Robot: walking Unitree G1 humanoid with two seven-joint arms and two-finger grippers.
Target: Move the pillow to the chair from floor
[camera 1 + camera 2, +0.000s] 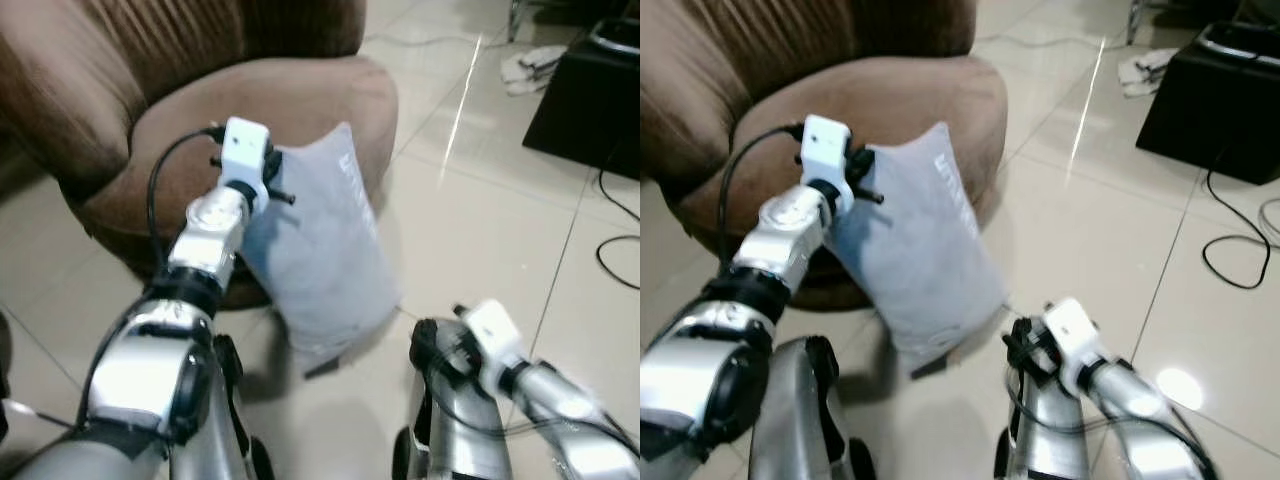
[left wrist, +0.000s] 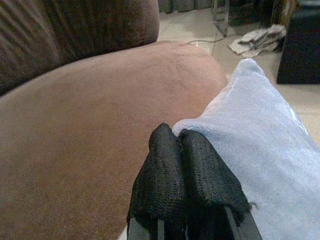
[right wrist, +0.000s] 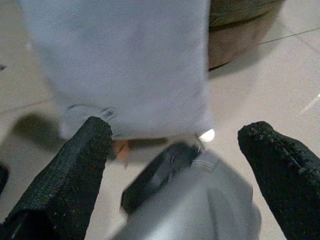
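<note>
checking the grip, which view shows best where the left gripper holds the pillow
Left wrist view: the left gripper is shut on the pillow edge, above the chair seat. Eye views hide the fingers; right wrist view shows the pillow's lower end.

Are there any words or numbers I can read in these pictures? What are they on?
Pillow: pale white lettering runs down its right edge, too blurred to read.
Nothing else carries any readable word, number or sign.
</note>
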